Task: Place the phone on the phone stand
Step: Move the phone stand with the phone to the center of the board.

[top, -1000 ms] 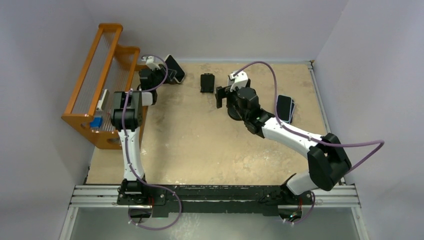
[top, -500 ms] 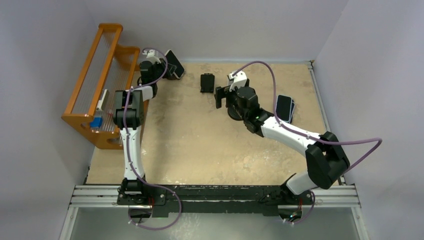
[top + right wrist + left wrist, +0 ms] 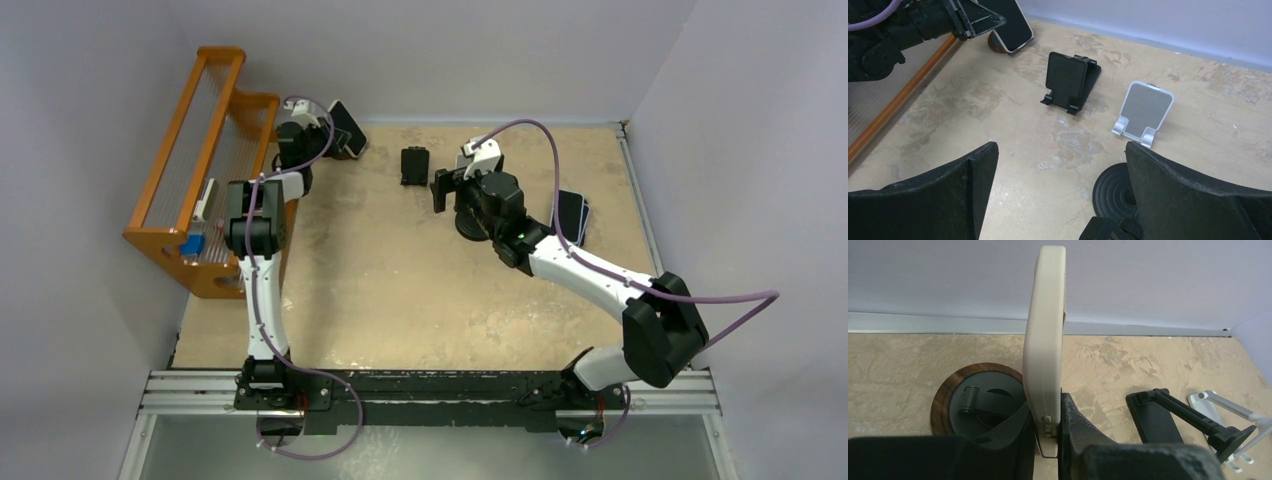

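My left gripper (image 3: 1047, 416) is shut on a phone (image 3: 1044, 340) in a cream case, held upright on its edge. In the top view the phone (image 3: 347, 128) is at the back left, in the left gripper (image 3: 330, 138). Right below it is a round wood-rimmed phone stand (image 3: 955, 401) with a black arm. A black folding stand (image 3: 414, 165) is at the back centre, and also shows in the right wrist view (image 3: 1068, 80). A white stand (image 3: 1146, 109) is beside it. My right gripper (image 3: 1060, 192) is open and empty, near the black stand (image 3: 440, 192).
An orange rack (image 3: 195, 170) stands along the left edge, close to the left arm. A second dark phone (image 3: 570, 215) lies flat at the right. A round black base (image 3: 1115, 192) sits under the right wrist. Walls close the back and both sides.
My left gripper has carried the phone slightly farther back toward the wall. The right arm has risen a little.
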